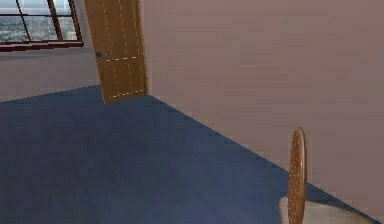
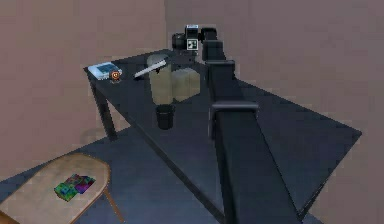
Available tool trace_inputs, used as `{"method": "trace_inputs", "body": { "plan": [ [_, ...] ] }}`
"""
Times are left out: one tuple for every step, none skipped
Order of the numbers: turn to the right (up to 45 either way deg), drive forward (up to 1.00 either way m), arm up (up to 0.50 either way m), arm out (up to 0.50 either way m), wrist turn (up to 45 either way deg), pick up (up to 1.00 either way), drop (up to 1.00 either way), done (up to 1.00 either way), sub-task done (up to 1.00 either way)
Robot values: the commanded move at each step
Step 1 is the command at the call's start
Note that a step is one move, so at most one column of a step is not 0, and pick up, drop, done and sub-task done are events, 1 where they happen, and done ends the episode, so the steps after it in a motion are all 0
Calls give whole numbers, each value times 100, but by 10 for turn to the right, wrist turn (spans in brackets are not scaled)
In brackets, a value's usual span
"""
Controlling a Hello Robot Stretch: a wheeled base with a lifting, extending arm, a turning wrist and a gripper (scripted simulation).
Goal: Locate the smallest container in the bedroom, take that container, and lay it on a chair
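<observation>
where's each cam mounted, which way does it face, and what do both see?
Forward view: on the robot, facing ahead and slightly down across blue floor to a wooden door and window; own body: none.
Arm side view: on the robot's body, facing out sideways at a dark table; the arm and gripper show.
Shared: blue floor, pink wall; the wooden chair is probably the round seat.
</observation>
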Motion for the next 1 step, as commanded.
{"method": "trace_inputs", "body": {
  "plan": [
    [0, 0, 0, 0, 120, 0, 0, 0, 0]
  ]
}}
